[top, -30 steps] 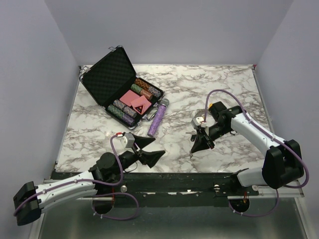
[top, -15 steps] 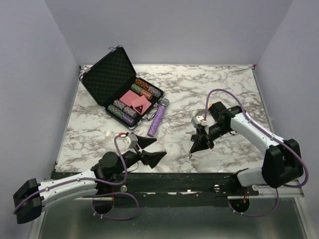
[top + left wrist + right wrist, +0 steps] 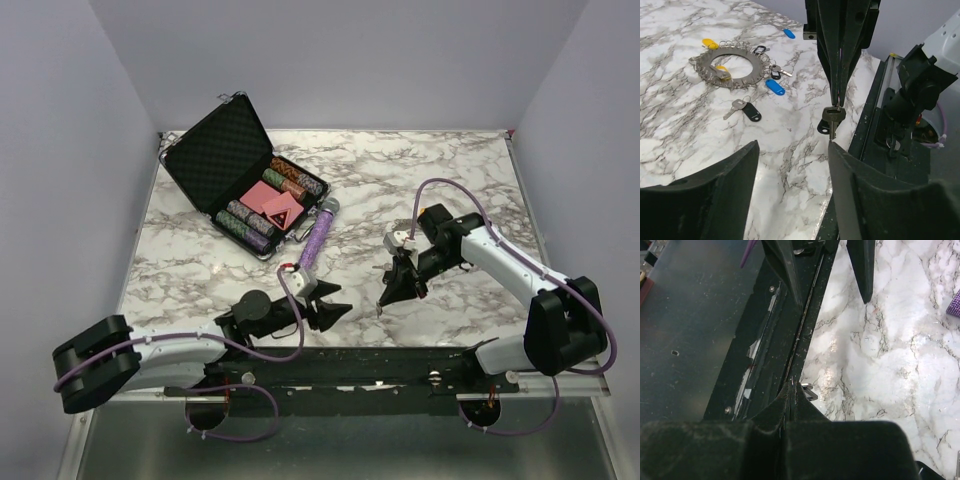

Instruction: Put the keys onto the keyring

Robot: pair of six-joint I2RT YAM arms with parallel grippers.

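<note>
In the left wrist view the keyring (image 3: 725, 67) lies flat on the marble at the upper left, with small keys fanned round it. A black-headed key (image 3: 744, 109) and blue tags (image 3: 775, 87) lie loose beside it. My right gripper (image 3: 385, 297) points nearly level, tilted slightly down, near the table's front edge. It is shut on a dark-headed key (image 3: 832, 118) that hangs from its tips well above the table. My left gripper (image 3: 328, 310) is open and empty, high over the front edge, left of the held key. Its right fingertip (image 3: 834, 147) is close under that key. The right wrist view shows its shut fingers (image 3: 792, 395).
An open black case (image 3: 240, 170) with poker chips and cards stands at the back left. A purple glittery tube (image 3: 315, 240) lies next to it. The black front rail (image 3: 400, 360) runs under both grippers. A yellow tag (image 3: 710, 43) and a blue tag (image 3: 788, 33) lie beyond the ring.
My left arm has stretched out to the right along the front edge, bringing its open gripper close to the right gripper. The right gripper has barely moved and still holds the key.
</note>
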